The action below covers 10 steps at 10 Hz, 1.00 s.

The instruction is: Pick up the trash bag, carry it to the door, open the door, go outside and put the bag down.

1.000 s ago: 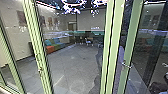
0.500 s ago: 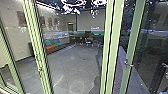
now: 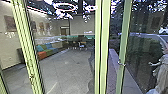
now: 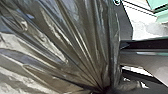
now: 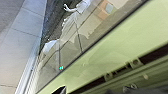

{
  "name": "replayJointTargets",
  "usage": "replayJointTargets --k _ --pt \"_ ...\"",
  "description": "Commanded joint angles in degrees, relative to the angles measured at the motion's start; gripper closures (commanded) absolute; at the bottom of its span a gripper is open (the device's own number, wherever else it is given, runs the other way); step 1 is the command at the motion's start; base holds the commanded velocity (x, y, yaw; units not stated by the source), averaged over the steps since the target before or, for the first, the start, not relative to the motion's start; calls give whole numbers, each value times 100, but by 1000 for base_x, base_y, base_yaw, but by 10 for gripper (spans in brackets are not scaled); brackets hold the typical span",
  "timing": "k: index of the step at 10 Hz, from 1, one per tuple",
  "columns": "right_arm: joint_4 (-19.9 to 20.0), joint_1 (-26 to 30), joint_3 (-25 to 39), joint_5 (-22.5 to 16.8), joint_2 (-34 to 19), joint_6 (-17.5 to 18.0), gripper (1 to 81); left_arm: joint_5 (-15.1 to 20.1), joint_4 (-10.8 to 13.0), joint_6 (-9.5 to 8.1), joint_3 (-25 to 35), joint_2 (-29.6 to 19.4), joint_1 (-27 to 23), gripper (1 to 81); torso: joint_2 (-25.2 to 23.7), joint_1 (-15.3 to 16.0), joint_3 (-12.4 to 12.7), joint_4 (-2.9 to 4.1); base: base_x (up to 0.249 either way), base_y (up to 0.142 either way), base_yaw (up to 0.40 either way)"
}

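Left wrist view: my left gripper (image 4: 106, 90) has its jaws clamped on the trash bag (image 4: 75, 45). The bag is dark and shiny, and its folds all bunch up into one spot there.

Head view, with 12 o'clock straight ahead of me: at 10 o'clock I see pictures (image 3: 10, 23) on a pale wall (image 3: 6, 52), and a light green door frame (image 3: 26, 52) that stands near me. Just past it, between 10 and 11, is a low couch (image 3: 42, 54) in blue, green and orange. Bright ring lights (image 3: 64, 10) show up high at 11. Some chairs (image 3: 82, 45) are far back at 12, at the end of a gray floor (image 3: 67, 70). Two more light green posts (image 3: 105, 50) stand side by side between 12 and 1. At 1 o'clock there is another green post (image 3: 125, 37) with a shiny metal handle (image 3: 121, 64) on it. Dark leafy bushes (image 3: 146, 47) and a pale shape (image 3: 162, 73) I can't name are at 2.

Right wrist view: a wide green frame (image 5: 135, 37) is close by, beside clear glass (image 5: 97, 22). I can't tell if my right gripper (image 5: 60, 90) has its jaws apart or together.
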Motion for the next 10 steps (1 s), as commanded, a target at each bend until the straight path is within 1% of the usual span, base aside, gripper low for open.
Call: replayJointTargets --k 1,2,3,4,5,7,8,9,10 --pt "-191 531 -370 72 167 -245 10 448 -56 9 36 36 -284 811 0 0 0 0 0 0 0" --pt "-146 523 -441 72 237 -246 10 448 -56 17 36 45 -284 811 -2 -1 5 0 0 0 0" --pt "19 523 -354 -24 299 -237 10 448 -56 17 36 54 -284 811 -2 -1 6 5 0 0 0" --pt "432 462 -249 -94 369 -246 10 439 -56 17 36 45 -284 811 -2 -1 9 5 0 0 0" --pt "729 330 -283 -252 570 -246 10 440 -56 17 36 36 -284 811 -2 -1 9 5 0 0 0" --pt "1782 224 -432 -446 974 -228 10 439 -64 17 36 36 -284 811 -4 -1 9 5 0 0 0" --pt "2183 58 -503 -490 1205 -184 10 439 -65 17 36 36 -284 811 -4 -1 11 5 0 0 0" --pt "2490 -57 -696 -499 1407 -167 10 439 -65 17 36 27 -284 811 -4 -1 11 2 0 0 0" --pt "2921 -171 -1065 -657 1671 -167 10 439 -65 17 36 27 -275 811 -4 -1 11 5 0 0 0"
